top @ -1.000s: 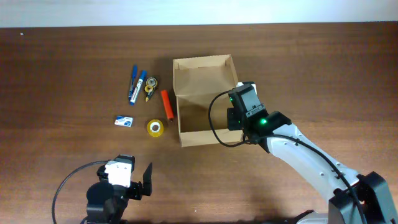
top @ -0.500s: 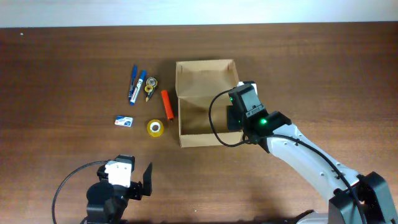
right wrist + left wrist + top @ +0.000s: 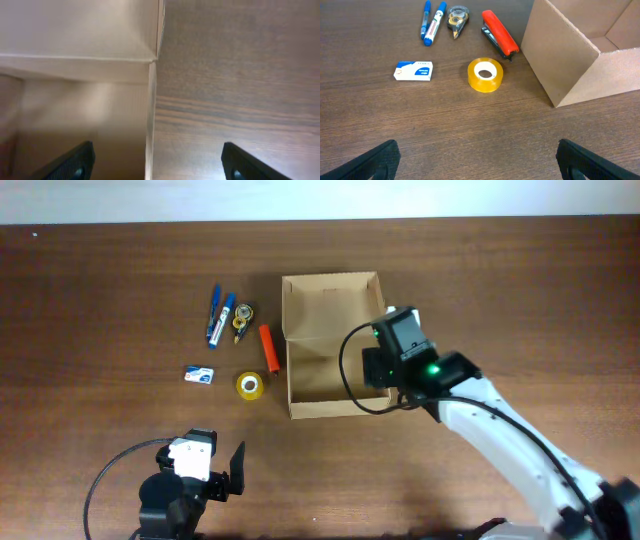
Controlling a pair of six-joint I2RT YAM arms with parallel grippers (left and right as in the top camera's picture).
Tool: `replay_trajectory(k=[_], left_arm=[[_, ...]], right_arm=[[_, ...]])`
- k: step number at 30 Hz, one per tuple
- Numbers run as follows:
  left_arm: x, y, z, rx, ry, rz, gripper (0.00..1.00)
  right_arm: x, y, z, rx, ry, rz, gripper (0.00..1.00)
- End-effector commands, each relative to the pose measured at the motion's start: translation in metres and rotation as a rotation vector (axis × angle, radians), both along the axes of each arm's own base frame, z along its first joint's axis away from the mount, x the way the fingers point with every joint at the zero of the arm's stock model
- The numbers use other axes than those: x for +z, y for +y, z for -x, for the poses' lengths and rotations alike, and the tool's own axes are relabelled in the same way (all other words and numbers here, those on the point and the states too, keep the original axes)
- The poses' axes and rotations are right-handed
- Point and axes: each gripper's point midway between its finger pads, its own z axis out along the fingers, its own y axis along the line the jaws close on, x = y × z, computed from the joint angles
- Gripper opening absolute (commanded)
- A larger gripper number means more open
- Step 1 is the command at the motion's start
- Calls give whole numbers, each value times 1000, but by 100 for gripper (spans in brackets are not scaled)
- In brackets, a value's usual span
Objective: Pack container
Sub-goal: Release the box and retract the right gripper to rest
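The container [image 3: 330, 305] is an open brown cardboard box at mid-table with its flap lid folded back and nothing inside; it also shows at the right of the left wrist view [image 3: 570, 55]. My right gripper [image 3: 378, 368] stands open above the box's right wall [image 3: 150, 115], one finger over the inside and one over the outside, touching nothing [image 3: 157, 162]. My left gripper [image 3: 200, 465] is open low over bare table near the front edge [image 3: 480, 160], with nothing between its fingers.
Left of the box lie two blue pens [image 3: 218, 312], a tape dispenser [image 3: 243, 315], a red stapler [image 3: 268, 348], a yellow tape roll [image 3: 250, 385] and a small white-and-blue packet [image 3: 199, 375]. All of them show in the left wrist view as well.
My right gripper has opened off the box's right wall and shifted slightly right. The box turned a little and sits squarer. The left arm has not moved.
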Motion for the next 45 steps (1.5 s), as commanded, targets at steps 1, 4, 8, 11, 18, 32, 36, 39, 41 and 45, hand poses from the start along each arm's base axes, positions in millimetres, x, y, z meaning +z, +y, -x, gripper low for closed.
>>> replay_trajectory(k=[1,4,8,11,18,32,36,39,41,45], left_arm=[[-1,2,-1,14,-5,-1,100],[-1,2,-1,14,-5,-1,99],[-1,2,-1,14,-5,-1,100],[-1,2,-1,14,-5,-1,100],[-1,2,-1,14,-5,-1,99],[-1,2,-1,14,-5,-1,100],[-1,2,-1,14,-5,-1,99],[-1,2,-1,14,-6,-1,100],[-1,2,-1,14,-5,-1,100],[-1,2,-1,14,-5,-1,100]], right_arm=[[49,0,-1,37,-85,0,82],[68,-3,12,73,-67,12,82],[90,4,33,189,-37,-19,82],[103,2,48,222,-37,-36,83],[139,-19,88,289,-118,-19,89],[133,-36,118,324,-54,29,99],[127,-34,114,325,-26,39,99],[120,-32,111,326,-1,47,99],[116,-31,109,326,18,54,99],[107,-28,104,327,53,66,99]])
